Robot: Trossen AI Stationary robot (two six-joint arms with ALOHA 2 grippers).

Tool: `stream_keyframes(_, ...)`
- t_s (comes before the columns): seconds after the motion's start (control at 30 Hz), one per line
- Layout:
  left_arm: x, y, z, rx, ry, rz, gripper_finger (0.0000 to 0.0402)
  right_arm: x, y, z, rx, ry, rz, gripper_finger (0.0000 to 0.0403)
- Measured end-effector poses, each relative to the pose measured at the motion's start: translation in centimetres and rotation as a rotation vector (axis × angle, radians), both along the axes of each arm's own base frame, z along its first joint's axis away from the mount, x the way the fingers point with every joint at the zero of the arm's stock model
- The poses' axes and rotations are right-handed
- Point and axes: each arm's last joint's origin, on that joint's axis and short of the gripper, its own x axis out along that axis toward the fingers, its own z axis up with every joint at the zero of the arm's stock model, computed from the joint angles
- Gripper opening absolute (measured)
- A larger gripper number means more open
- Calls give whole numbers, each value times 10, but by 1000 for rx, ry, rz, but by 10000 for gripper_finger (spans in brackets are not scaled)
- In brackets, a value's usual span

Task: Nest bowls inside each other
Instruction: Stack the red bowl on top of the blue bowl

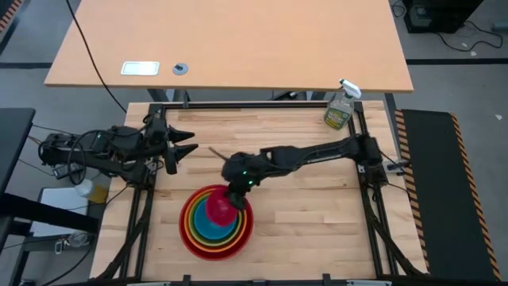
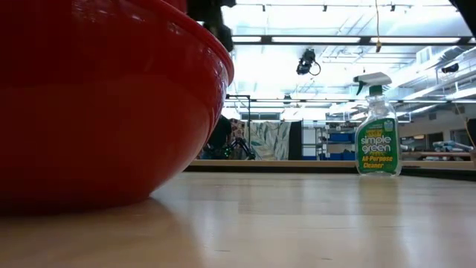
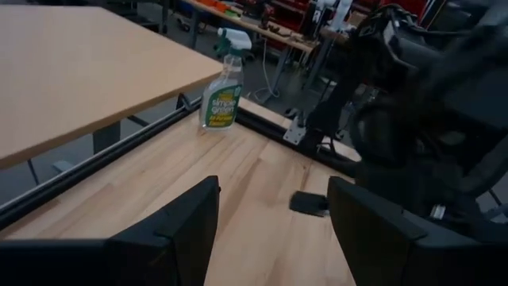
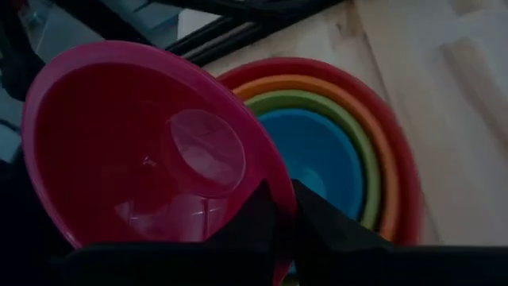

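Near the table's front, a red bowl [image 1: 190,230] holds an orange [image 4: 333,89], a lime green [image 4: 349,127] and a blue bowl [image 4: 317,159] nested inside it. In the low view the red bowl [image 2: 97,104] fills the left. My right gripper [image 4: 282,210] is shut on the small magenta-pink bowl [image 1: 221,210], which it holds over the nested stack. At the table's left edge, my left gripper [image 1: 186,145] stands open with nothing between its fingers [image 3: 182,230]. My right gripper pinches the magenta-pink bowl's rim [image 4: 274,187], with one finger [image 4: 238,230] inside the bowl and the other [image 4: 325,226] outside. It comes slanting down from the table's right and far side. The bowl is tilted, its hollow facing the wrist camera, above the blue bowl.
A clear spray bottle with a green label [image 1: 340,107] stands at the far right corner of the table. Bare wood lies to the right of the stack [image 1: 317,214]. A larger desk [image 1: 238,40] stands beyond the table's far edge.
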Motion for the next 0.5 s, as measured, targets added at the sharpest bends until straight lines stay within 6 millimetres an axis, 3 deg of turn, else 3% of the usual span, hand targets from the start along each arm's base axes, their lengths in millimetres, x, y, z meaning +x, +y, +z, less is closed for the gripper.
stream_keyframes(0.13,-4,1,-2,-18,13,4,237,14,7,-9,-38,-11,18,32)
stream_keyframes(0.5,-2,0,-5,-14,52,5,237,39,10,-58,-144,35,-24,32)
